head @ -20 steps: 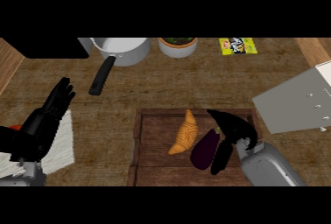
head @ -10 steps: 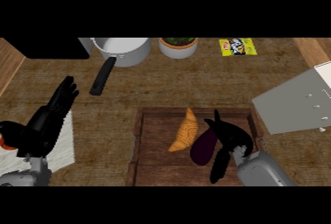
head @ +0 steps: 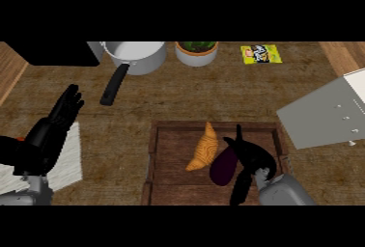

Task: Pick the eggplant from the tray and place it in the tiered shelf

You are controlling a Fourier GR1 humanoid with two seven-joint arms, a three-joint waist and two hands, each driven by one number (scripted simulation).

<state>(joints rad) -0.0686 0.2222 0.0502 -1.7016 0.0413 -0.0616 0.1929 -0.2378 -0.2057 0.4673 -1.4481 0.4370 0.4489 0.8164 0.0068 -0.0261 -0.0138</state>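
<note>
In the tray (head: 162, 159), our right robot hand (head: 251, 159) has lowered beside the eggplant (head: 222, 166), fingers apart, not yet clasping; our left robot hand (head: 50, 132) rests open.

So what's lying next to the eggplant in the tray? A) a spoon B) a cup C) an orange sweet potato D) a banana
C: the orange sweet potato lies just left of the purple eggplant inside the wooden tray, with the right hand at the eggplant.
</note>
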